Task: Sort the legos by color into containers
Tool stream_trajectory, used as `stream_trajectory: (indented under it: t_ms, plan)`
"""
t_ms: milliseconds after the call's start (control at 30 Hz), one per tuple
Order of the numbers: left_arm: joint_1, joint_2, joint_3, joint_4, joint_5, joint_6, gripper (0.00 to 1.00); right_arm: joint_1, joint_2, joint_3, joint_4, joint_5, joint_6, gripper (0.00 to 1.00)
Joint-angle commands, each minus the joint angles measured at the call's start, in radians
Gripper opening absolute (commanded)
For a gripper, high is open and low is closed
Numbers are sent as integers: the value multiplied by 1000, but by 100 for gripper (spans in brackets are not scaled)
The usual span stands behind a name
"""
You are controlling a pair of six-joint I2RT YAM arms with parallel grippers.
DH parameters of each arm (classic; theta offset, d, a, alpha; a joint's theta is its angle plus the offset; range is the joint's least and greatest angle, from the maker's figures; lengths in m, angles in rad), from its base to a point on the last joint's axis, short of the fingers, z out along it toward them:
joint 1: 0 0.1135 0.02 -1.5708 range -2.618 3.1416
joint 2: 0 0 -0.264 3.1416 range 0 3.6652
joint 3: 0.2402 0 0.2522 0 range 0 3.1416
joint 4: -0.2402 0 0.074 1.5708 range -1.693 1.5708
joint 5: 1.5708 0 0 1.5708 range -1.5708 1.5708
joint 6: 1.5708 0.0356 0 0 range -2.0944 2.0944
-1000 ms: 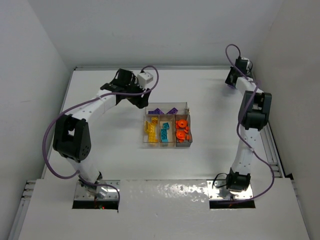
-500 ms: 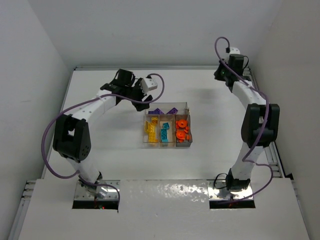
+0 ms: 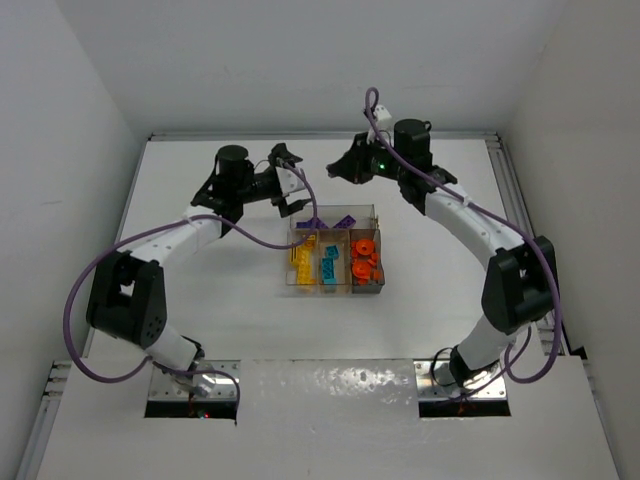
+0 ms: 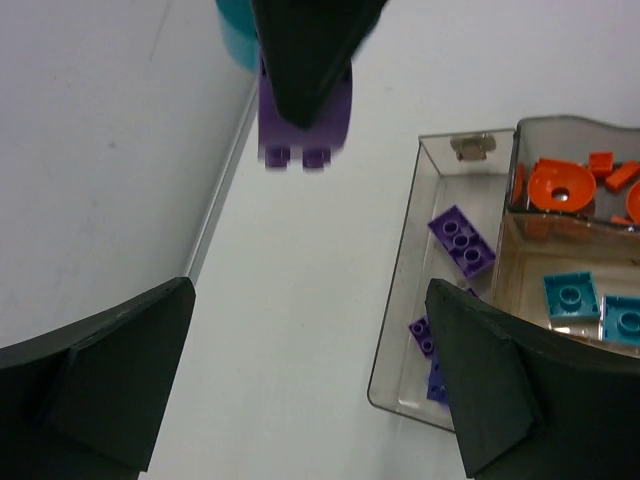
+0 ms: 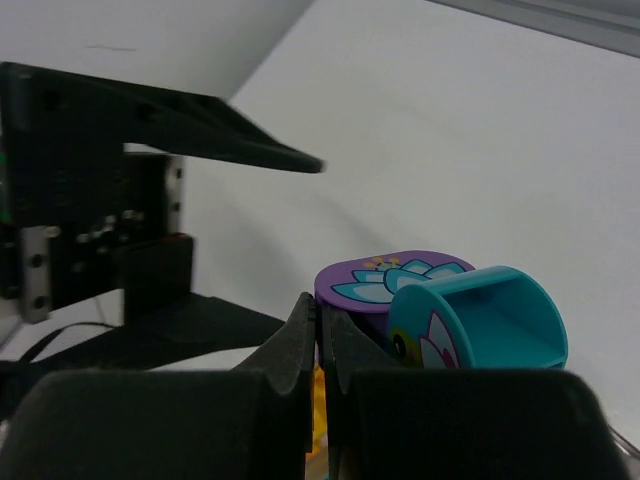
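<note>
White tabletop (image 3: pixel 200 300) and bare white walls (image 3: pixel 300 60) frame everything, so we take the clear tray (image 4: pixel 440 185) near the middle as our landmark. Its three narrow compartments hold yellow bricks (image 3: pixel 303 255), teal bricks (image 3: pixel 329 262) and orange pieces (image 3: pixel 364 255), and its wide compartment on the far side holds purple bricks (image 4: pixel 462 240).

Above the tabletop, just beyond the middle of the tray's far side, the right gripper (image 5: pixel 322 315) is clenched on a purple piece (image 5: pixel 385 280) with a flower print. A teal round piece (image 5: pixel 480 315) sits against it, apparently joined to it. We judge that is why it is held in the air rather than dropped into a compartment: two colours stuck together cannot be sorted until they are pulled apart.

The left gripper (image 4: pixel 308 295) faces it from the tray's far-left side, fingers (image 4: pixel 500 380) spread wide and holding nothing, with the purple piece hanging ahead of the gap between them. We read that as readiness to take one half while the right grips the other. The risk is a small part popping free and landing outside the tray.
</note>
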State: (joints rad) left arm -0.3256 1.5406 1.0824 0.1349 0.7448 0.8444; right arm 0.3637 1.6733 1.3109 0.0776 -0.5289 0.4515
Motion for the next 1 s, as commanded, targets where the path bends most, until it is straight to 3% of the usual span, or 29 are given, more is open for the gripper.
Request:
stream_trajectory:
  t_ms: [0,300,467,567,667,833,900,967]
  plan:
    - [5,-37,-55,202,99,-70,99,46,-50,-12,102,-89,62,0]
    - [-18,-51,-76,276,84,-148,99,142,-69,-24,143,-121,116,0]
    - [-26,-59,-85,312,65,-177,92,152,-69,-30,156,-121,130,0]
    - [-27,-66,-85,281,76,-143,71,153,-73,-35,163,-123,136,0]
    - [-27,-71,-84,279,82,-149,42,153,-75,-36,163,-118,136,0]
    - [-32,-88,-81,304,85,-203,18,153,-75,-47,159,-109,136,0]
    - [-33,-94,-78,310,77,-234,0,155,-72,-48,153,-106,133,0]
    - [-35,-97,-78,312,70,-252,0,153,-70,-45,143,-102,127,0]
